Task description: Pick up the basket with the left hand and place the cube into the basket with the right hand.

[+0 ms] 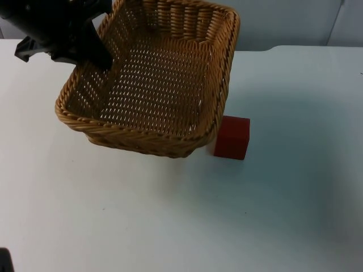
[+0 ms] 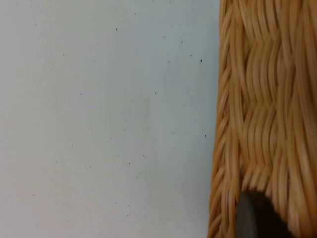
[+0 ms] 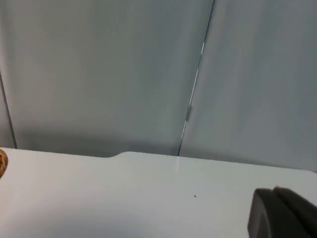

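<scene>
The wicker basket [image 1: 153,85] is hanging tilted over the far left of the white table [image 1: 170,215], gripped at its far-left rim by the left gripper [image 1: 96,54], and is taking up the space there. Its near-right corner is overhanging the red cube [image 1: 232,137], crowding that block's left side from above. The cube's right and near sides are lying open to bare table. The basket's mouth is facing up, unobstructed. The grey partition wall [image 3: 148,74] is closing off the table's far edge.
</scene>
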Controlling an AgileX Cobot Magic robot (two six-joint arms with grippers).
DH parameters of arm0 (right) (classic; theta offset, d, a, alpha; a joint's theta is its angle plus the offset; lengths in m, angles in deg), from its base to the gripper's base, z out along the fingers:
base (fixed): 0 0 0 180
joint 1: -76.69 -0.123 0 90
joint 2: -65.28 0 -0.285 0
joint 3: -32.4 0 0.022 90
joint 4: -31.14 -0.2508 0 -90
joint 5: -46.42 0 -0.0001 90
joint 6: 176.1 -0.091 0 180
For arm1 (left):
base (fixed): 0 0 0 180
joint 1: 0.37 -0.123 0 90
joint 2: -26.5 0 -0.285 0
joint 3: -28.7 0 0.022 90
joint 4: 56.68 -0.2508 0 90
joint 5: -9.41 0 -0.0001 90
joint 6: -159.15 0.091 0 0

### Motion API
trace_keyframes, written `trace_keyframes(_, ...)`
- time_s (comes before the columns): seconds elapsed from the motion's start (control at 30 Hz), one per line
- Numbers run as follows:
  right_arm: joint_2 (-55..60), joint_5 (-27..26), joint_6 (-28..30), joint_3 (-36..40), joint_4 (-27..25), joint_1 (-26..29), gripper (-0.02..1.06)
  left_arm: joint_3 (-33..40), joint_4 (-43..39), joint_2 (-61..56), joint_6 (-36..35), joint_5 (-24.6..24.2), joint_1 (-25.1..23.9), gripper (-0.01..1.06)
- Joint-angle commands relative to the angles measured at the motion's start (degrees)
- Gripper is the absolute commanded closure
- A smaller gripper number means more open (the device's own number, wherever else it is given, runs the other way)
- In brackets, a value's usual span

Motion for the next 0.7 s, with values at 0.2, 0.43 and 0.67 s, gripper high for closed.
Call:
trace_keyframes(0.2,26.52,17.53,-3.4,-19.63,3.71,-0.26,1.05,-0.62,1.7,-1.05,-0.42,-0.21,0.14,1.05)
trace_keyframes(0.43,41.94,27.43,-13.62,-22.02,4.0,-0.26,1.05,-0.62,1.7,-1.05,-0.42,-0.21,0.14,1.05)
trace_keyframes(0.67,50.86,37.48,-13.31,-21.35,6.35,-0.87,0.98,-0.62,1.7,-1.05,-0.42,-0.21,0.14,1.05)
